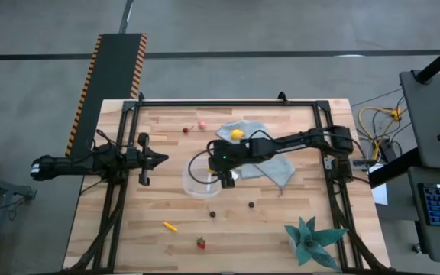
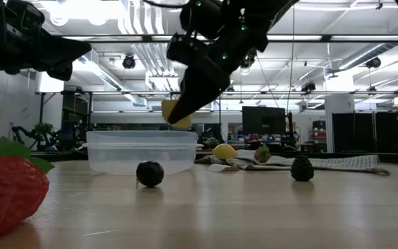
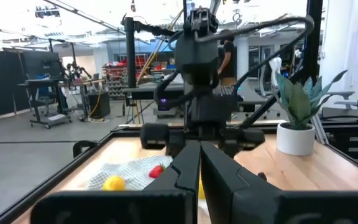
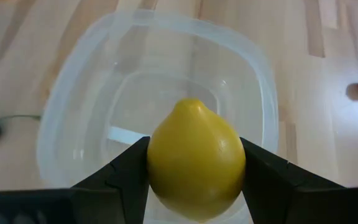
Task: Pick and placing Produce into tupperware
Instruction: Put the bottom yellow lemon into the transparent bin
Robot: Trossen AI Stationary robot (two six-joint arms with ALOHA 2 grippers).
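The clear tupperware (image 4: 73,106) stands on the table's middle (image 1: 197,183). My right gripper (image 4: 195,155) hovers just above it (image 2: 185,104), shut on a yellow lemon (image 2: 177,115). A second lemon (image 1: 237,134) lies on the grey-blue cloth (image 1: 273,164). Loose produce rests on the wood: two red berries (image 1: 186,130) at the far side, two dark round ones (image 1: 212,215) near the tupperware, an orange carrot piece (image 1: 170,226) and a strawberry (image 1: 201,243) at the near side. My left gripper (image 1: 159,159) waits shut at the table's left. My right gripper pinches the lemon by its two opposite sides (image 4: 157,163) between its two fingers. The fingers (image 4: 120,171) slant down from the table's right side. The lemon is lifted clear, its pointed end away from the wrist, above the tupperware's open top (image 4: 166,87).
A teal spiky plant (image 1: 312,241) in a white pot stands at the near right corner. A black frame (image 1: 228,103) runs along the table's far edge and sides. Loose produce lies between the tupperware and the near edge.
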